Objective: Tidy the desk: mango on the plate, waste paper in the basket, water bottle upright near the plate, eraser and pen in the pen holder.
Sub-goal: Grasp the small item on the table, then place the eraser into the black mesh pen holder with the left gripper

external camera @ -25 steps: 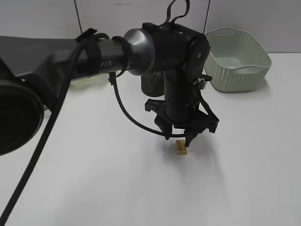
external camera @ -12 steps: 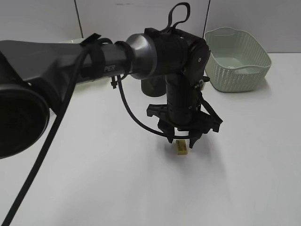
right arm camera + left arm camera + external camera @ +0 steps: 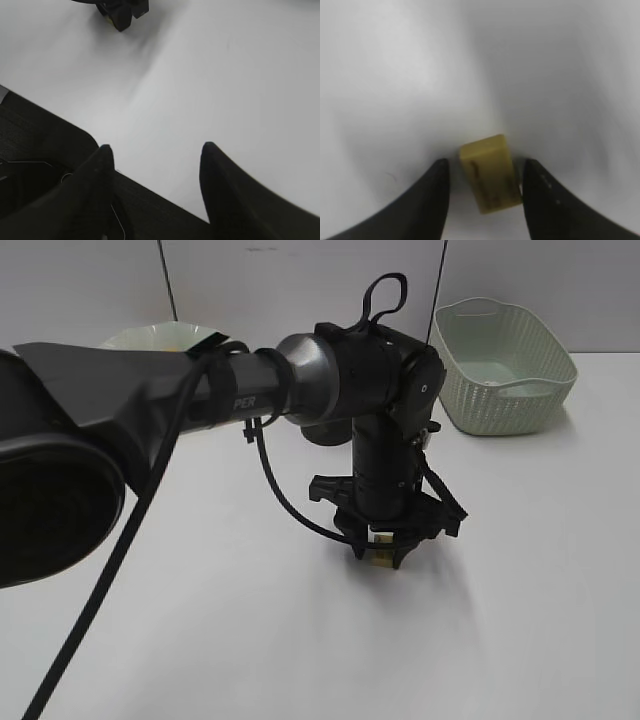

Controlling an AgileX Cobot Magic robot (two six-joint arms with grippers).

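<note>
The eraser (image 3: 490, 172), a small yellow block, lies flat on the white desk (image 3: 200, 620). My left gripper (image 3: 486, 162) is down at the desk and open, with a finger on each side of the block. The right finger (image 3: 545, 200) touches or nearly touches it, and a gap shows beside the left finger. From outside, the eraser (image 3: 382, 558) peeks out under the left gripper (image 3: 385, 552). My right gripper (image 3: 157, 146) hangs open and empty over the desk's near edge. The pen holder (image 3: 318, 436) is mostly hidden behind the left arm. A sliver of the mango shows on the plate above the left arm. Waste paper, water bottle and pen are out of view.
The pale green basket (image 3: 500, 405) stands at the back right. The wavy-rimmed plate (image 3: 150, 337) shows at the back left behind the left arm. That arm crosses the left half of the exterior view. A dark surface (image 3: 40, 150) borders the desk's near edge.
My left gripper has come down from just above the eraser until its fingers straddle it at desk level, and they have narrowed slightly. The eraser and the right gripper have not moved.
</note>
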